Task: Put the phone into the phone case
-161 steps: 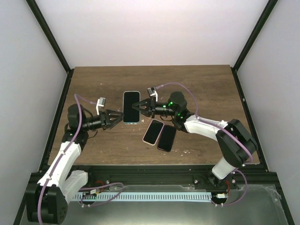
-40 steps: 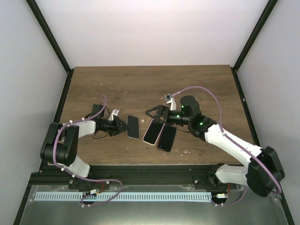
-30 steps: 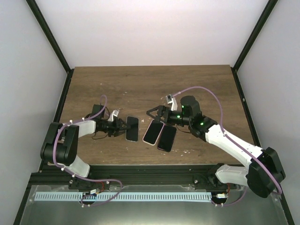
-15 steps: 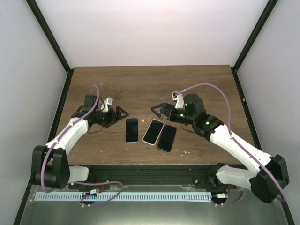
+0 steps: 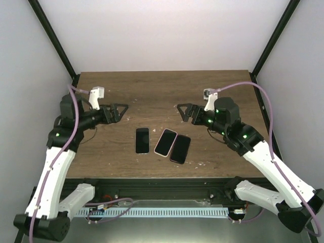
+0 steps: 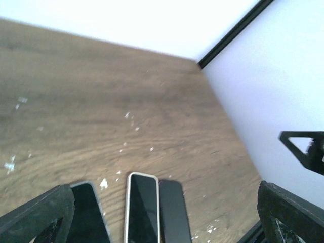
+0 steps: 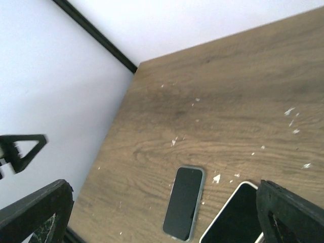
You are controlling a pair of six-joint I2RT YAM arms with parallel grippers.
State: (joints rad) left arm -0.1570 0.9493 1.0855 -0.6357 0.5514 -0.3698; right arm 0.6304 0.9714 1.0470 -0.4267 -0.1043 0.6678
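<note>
Now flat near the middle of the near edge: black-screened phone [image 5: 143,140], ringed by thin grey phone case [image 7: 191,168]. Left gripper [image 5: 121,112] and right gripper [image 5: 182,113] both splayed wide, clutching nothing.

The left arm [image 5: 53,167] and the right arm [image 5: 268,164] both have white shells on the long links and black housings at the joints, with small green lights glowing on the black parts. A thin purple cable [image 5: 270,119] runs along each arm in loose loops, up to a small light-grey camera block [image 5: 96,93] on top of the wrist. The jaws are black, and each finger has the shape of an open triangle frame.
</note>
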